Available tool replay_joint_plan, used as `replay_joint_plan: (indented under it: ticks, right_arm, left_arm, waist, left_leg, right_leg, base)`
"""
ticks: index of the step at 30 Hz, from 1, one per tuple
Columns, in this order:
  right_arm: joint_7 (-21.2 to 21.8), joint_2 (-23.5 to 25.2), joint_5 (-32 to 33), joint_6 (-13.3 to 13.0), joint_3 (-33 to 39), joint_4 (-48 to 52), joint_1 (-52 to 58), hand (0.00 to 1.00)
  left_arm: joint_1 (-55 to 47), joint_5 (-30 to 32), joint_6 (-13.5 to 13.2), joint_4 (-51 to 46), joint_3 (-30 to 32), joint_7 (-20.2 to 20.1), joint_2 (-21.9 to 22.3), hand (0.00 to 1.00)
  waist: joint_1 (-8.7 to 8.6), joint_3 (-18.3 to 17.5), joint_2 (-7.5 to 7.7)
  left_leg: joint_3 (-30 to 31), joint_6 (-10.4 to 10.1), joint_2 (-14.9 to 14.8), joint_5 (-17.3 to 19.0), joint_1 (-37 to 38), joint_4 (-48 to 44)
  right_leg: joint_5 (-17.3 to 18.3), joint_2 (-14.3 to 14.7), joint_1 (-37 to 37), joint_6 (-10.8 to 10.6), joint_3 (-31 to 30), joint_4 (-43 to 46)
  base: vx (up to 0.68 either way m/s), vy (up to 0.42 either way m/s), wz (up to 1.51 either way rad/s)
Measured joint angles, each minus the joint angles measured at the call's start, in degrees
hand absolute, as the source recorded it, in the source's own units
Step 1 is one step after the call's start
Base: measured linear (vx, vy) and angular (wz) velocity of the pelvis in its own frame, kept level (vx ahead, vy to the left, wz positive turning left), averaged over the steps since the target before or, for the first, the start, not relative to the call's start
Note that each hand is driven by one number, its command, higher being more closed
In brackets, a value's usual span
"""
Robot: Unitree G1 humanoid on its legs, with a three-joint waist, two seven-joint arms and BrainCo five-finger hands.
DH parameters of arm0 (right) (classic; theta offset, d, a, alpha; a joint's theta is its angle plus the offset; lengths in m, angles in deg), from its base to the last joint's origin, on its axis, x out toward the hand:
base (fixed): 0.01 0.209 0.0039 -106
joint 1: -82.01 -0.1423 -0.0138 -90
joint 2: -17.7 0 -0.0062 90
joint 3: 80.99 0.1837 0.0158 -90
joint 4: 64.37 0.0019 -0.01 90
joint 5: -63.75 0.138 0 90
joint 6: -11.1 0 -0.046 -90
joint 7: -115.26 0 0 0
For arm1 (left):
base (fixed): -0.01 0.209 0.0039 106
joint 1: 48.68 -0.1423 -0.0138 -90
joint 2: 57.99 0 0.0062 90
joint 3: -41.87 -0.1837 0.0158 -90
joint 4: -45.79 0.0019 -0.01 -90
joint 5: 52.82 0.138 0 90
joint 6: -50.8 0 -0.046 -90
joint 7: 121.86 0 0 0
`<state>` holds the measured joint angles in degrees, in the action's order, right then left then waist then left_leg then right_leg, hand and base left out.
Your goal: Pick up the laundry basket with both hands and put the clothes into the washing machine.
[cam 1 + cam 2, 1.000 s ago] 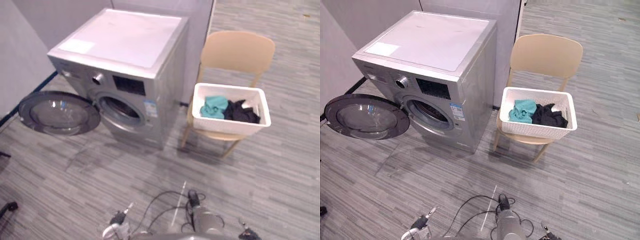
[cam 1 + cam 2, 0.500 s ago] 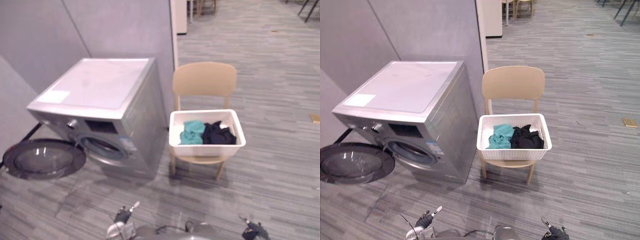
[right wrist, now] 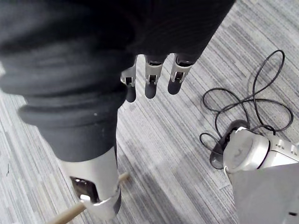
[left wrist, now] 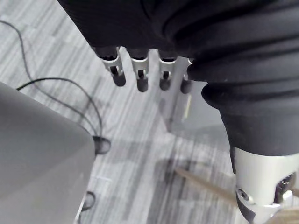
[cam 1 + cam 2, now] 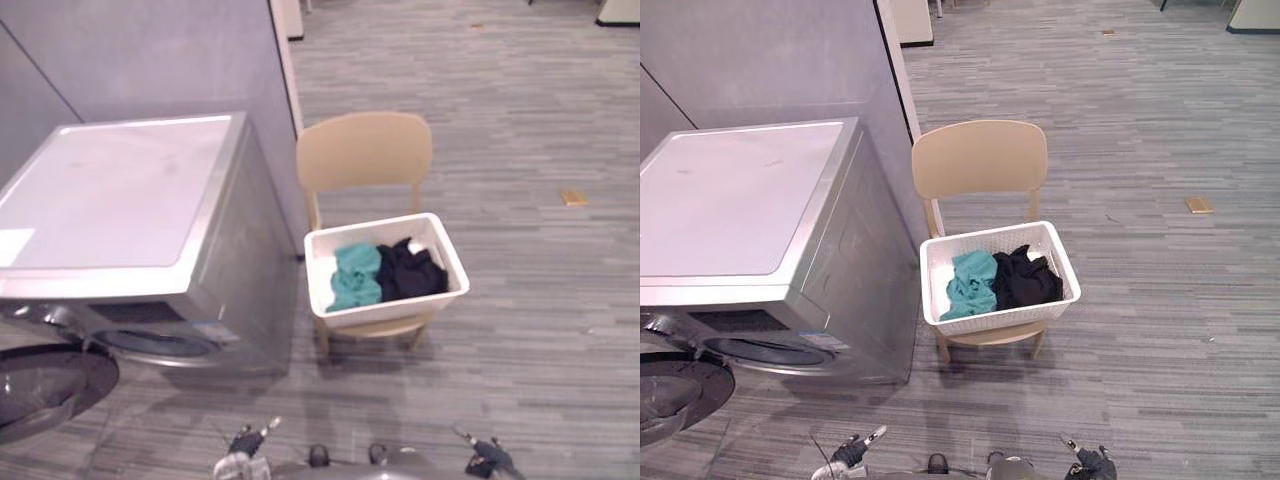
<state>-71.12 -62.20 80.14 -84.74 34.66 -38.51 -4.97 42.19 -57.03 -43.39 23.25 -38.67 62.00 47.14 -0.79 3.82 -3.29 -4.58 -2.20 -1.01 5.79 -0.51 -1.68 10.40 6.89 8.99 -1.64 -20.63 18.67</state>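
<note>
Flooring [image 5: 1160, 300] of grey striped planks spreads under everything we see, and a grey partition wall [image 5: 770, 60] rises behind. We find the silver washing machine [image 5: 740, 220] against that wall. Its round door [image 5: 670, 395] is swung open at the front, low down and out to the robot's left. Just beside the machine's right side stands a tan wooden chair [image 5: 980, 160], its back toward the wall.

The white laundry basket [image 5: 1000, 318] sits on the chair's seat, reaching to the seat's front edge and overhanging both side edges. We see clothes inside it. A teal garment [image 5: 968, 283] lies against the basket's left wall, and a black garment [image 5: 1025, 280] touches it and fills the right half.

We see both hands low and near the robot, well apart from the basket. The left hand [image 4: 141, 77] hangs over bare floor, its fingers loose and grasping nothing. The right hand [image 3: 150, 79] hangs the same way, fingers relaxed and empty. A small tan scrap [image 5: 1199, 204] lies on the floor, well to the right of the chair.
</note>
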Motion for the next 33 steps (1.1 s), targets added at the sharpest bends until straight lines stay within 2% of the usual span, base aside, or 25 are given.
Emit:
replay_joint_plan:
  ticks: [2,4,5,7,8,9,10,11,12,13,14,15,16,17,18,19,20,21,22,25,31,32,33]
  right_arm:
    - [-0.52,0.48,-0.01,0.14,0.22,4.93,0.45,0.0]
    - [-1.51,1.2,-0.09,0.03,-0.49,14.78,2.12,0.0]
    - [-2.54,1.05,-1.04,-0.13,-1.87,23.98,3.52,0.0]
    - [-3.38,0.99,-2.11,-0.47,-1.98,32.47,3.62,0.0]
    - [-4.04,0.6,-4.05,-0.85,-2.0,39.43,3.57,0.0]
    - [-4.25,0.43,-5.1,-0.98,-2.03,41.91,3.52,0.0]
    - [-4.79,0.45,-7.31,-1.26,-2.23,45.69,3.36,0.0]
    - [-5.19,0.25,-9.63,-1.51,-2.45,50.06,2.37,0.0]
    - [-5.26,-1.42,-12.09,-1.65,-3.77,55.09,1.14,0.0]
    - [-5.09,-2.81,-13.8,-1.74,-4.24,57.7,0.78,0.0]
    - [-4.9,-4.36,-17.08,-2.47,-5.99,61.51,-0.34,0.0]
    - [-4.56,-5.12,-19.47,-2.89,-7.22,65.32,-1.86,0.0]
    - [-4.56,-5.6,-20.4,-3.2,-8.04,66.74,-3.0,0.0]
    - [-4.37,-6.78,-22.11,-4.19,-9.42,68.36,-5.4,0.0]
    - [-3.92,-8.2,-23.54,-4.78,-10.65,68.84,-7.41,0.0]
    - [-3.13,-10.78,-24.96,-5.15,-12.86,68.83,-10.95,0.0]
    - [-2.74,-11.56,-25.29,-5.22,-13.71,68.78,-11.7,0.0]
    - [-2.45,-12.27,-25.62,-5.29,-14.68,68.65,-12.42,0.0]
    - [-1.89,-14.46,-26.78,-5.18,-17.52,66.03,-14.21,0.0]
    - [-0.37,-15.09,-28.28,-4.8,-19.96,64.13,-14.95,0.0]
    - [0.48,-13.94,-28.09,-4.76,-22.27,62.35,-13.57,0.0]
    - [0.51,-12.8,-28.05,-4.76,-22.21,62.46,-12.34,0.0]
    - [0.62,-11.52,-28.03,-4.76,-22.21,62.89,-10.59,0.0]
  left_arm:
    - [1.87,-0.18,-0.12,-1.08,-2.75,0.03,0.21,0.0]
    - [2.93,-0.23,-0.27,-2.4,-4.82,0.11,0.28,0.0]
    - [3.67,-0.18,-0.68,-3.1,-5.58,0.13,0.32,0.0]
    - [3.89,-0.13,-0.79,-3.81,-6.07,0.17,0.32,0.0]
    - [3.85,0.06,-0.99,-3.81,-7.31,0.19,0.16,0.0]
    - [3.75,0.3,-1.08,-3.69,-7.59,0.14,0.14,0.0]
    - [3.86,0.52,-1.21,-3.23,-7.74,0.02,0.16,0.0]
    - [3.43,0.87,-1.48,-1.98,-7.6,0.02,0.12,0.0]
    - [2.22,1.86,-1.18,-1.07,-7.66,-0.02,0.38,0.0]
    - [1.46,2.61,-1.12,-0.5,-7.6,0.0,0.59,0.0]
    - [0.57,2.9,-1.12,-0.08,-6.97,0.02,0.19,0.0]
    - [0.67,3.58,-1.22,-0.11,-6.67,0.0,-0.64,0.0]
    - [0.57,4.02,-1.26,-0.03,-6.64,0.02,-0.8,0.0]
    - [0.37,4.66,-1.15,-0.03,-6.62,0.03,-1.31,0.0]
    - [0.42,4.85,-1.12,0.02,-6.52,0.08,-1.5,0.0]
    - [0.44,4.9,-1.14,0.06,-6.54,0.06,-1.5,0.0]
    - [0.44,4.9,-1.14,0.05,-6.54,0.06,-1.52,0.0]
    - [0.46,4.9,-1.18,-0.06,-6.54,0.06,-1.67,0.0]
    - [0.69,4.87,-1.15,-0.14,-6.48,0.05,-1.97,0.0]
    - [0.56,4.74,-1.19,-0.62,-6.47,0.06,-2.04,0.0]
    - [-0.02,3.73,-1.14,-1.69,-4.77,0.17,-1.64,0.0]
    - [0.0,3.67,-1.13,-1.64,-4.77,0.18,-1.55,0.0]
    - [0.06,3.66,-1.1,-1.59,-4.79,0.15,-1.59,0.0]
  waist:
    - [-0.06,-0.02,0.05]
    - [-0.5,-0.03,0.05]
    - [-1.32,-0.05,0.09]
    - [-1.73,-0.2,0.3]
    - [-1.69,-0.56,1.07]
    - [-1.7,-0.75,1.55]
    - [-1.71,-0.35,2.73]
    - [-1.45,-0.25,4.42]
    - [-1.49,-0.8,3.64]
    - [-1.37,-1.33,2.5]
    - [-0.75,-2.46,1.85]
    - [-0.7,-2.59,2.69]
    - [-0.73,-2.67,3.03]
    - [-0.48,-2.75,3.4]
    - [0.05,-2.72,3.4]
    - [0.81,-2.53,3.1]
    - [1.05,-2.56,3.15]
    - [1.39,-2.5,3.64]
    - [1.87,-2.1,3.77]
    - [2.57,-2.12,3.68]
    - [2.88,-2.05,3.61]
    - [2.96,-1.8,3.36]
    - [2.63,-0.89,3.02]
  left_leg:
    - [-0.04,0.01,0.02,-0.01,0.24,0.0]
    - [-0.09,0.04,0.1,-0.03,0.23,-0.07]
    - [-0.13,0.06,0.13,-0.05,0.3,-0.47]
    - [-0.24,0.05,0.23,-0.1,0.36,-1.11]
    - [-0.3,0.17,0.71,-0.68,-0.31,-3.15]
    - [-0.16,0.16,1.11,-0.83,-1.32,-5.23]
    - [-0.04,0.15,2.0,-0.8,-4.49,-11.4]
    - [0.31,-0.57,3.69,3.14,-6.78,-9.77]
    - [2.27,-0.36,3.6,-2.15,-6.61,1.63]
    - [3.06,-0.91,2.84,-7.56,-6.96,5.42]
    - [2.94,2.67,1.93,-12.95,-7.43,6.43]
    - [3.41,2.67,1.98,-13.15,-7.25,6.72]
    - [3.81,2.68,1.96,-13.15,-7.22,6.79]
    - [5.07,2.95,1.64,-13.05,-7.13,6.79]
    - [5.43,3.08,1.6,-12.96,-7.14,6.76]
    - [5.9,3.07,1.59,-12.92,-7.21,6.66]
    - [6.04,3.11,1.81,-12.85,-7.31,6.52]
    - [6.09,2.94,2.35,-12.56,-7.53,6.27]
    - [7.35,2.41,2.46,-12.03,-7.87,5.48]
    - [8.24,1.97,1.6,-12.33,-7.58,5.79]
    - [7.69,1.73,1.31,-12.51,-5.7,6.97]
    - [7.39,1.82,1.14,-12.45,-5.02,6.97]
    - [7.16,2.01,1.05,-12.19,-3.64,6.97]
  right_leg:
    - [-0.71,0.01,-0.96,0.17,0.01,-1.48]
    - [-1.1,-0.05,-1.25,0.71,-0.34,-2.2]
    - [-1.14,-0.2,-1.48,0.71,-0.37,-2.39]
    - [-1.16,-0.38,-1.68,0.7,-0.35,-2.57]
    - [-1.18,-1.07,-1.94,0.71,-0.17,-2.78]
    - [-1.35,-1.63,-2.04,0.92,-0.16,-2.88]
    - [-1.61,-2.88,-2.68,0.88,-0.16,-3.16]
    - [-1.82,-4.1,-3.47,0.51,-0.61,-3.87]
    - [-2.05,-3.34,-3.69,0.14,0.27,-4.27]
    - [-2.03,-2.42,-3.79,0.14,0.63,-4.49]
    - [-1.68,-1.7,-4.4,0.17,1.28,-4.7]
    - [-1.72,-1.77,-4.27,0.09,2.29,-3.99]
    - [-1.66,-1.72,-4.12,0.05,2.82,-3.49]
    - [0.23,-1.83,-2.85,-0.25,4.19,-1.71]
    - [2.11,-2.96,-2.05,0.59,5.81,-1.86]
    - [2.7,-5.63,-1.63,0.38,7.53,-5.87]
    - [1.61,-6.81,-1.67,0.07,8.1,-8.23]
    - [-1.66,-7.99,-1.78,-0.5,8.54,-10.1]
    - [-3.02,-8.69,-2.55,-1.11,8.7,-10.7]
    - [-3.05,-7.72,-2.97,-1.06,9.54,-10.59]
    - [-3.01,-7.33,-3.0,-1.06,8.78,-8.65]
    - [-2.88,-6.74,-1.49,-1.26,8.42,-4.89]
    - [-2.08,-5.95,0.77,-2.4,8.27,2.25]
  base:
    - [0.17,-0.012,-0.17]
    - [0.14,-0.022,-0.25]
    - [0.12,-0.026,-0.18]
    - [0.12,-0.033,-0.24]
    - [0.12,-0.042,-0.23]
    - [0.11,-0.042,-0.04]
    - [0.1,-0.06,0.13]
    - [0.15,-0.044,0.12]
    - [0.18,-0.011,0.02]
    - [0.2,0.101,0.01]
    - [0.2,0.121,0.21]
    - [0.15,0.093,0.28]
    - [0.15,0.022,0.33]
    - [0.12,-0.009,0.14]
    - [0.12,0.004,0.11]
    - [0.03,0.001,0.09]
    - [-0.02,-0.004,0.19]
    - [-0.03,-0.023,0.44]
    - [-0.03,-0.043,0.42]
    - [-0.02,-0.062,0.22]
    - [-0.02,-0.024,-0.09]
    - [-0.04,-0.02,-0.26]
    - [-0.04,-0.029,-0.2]
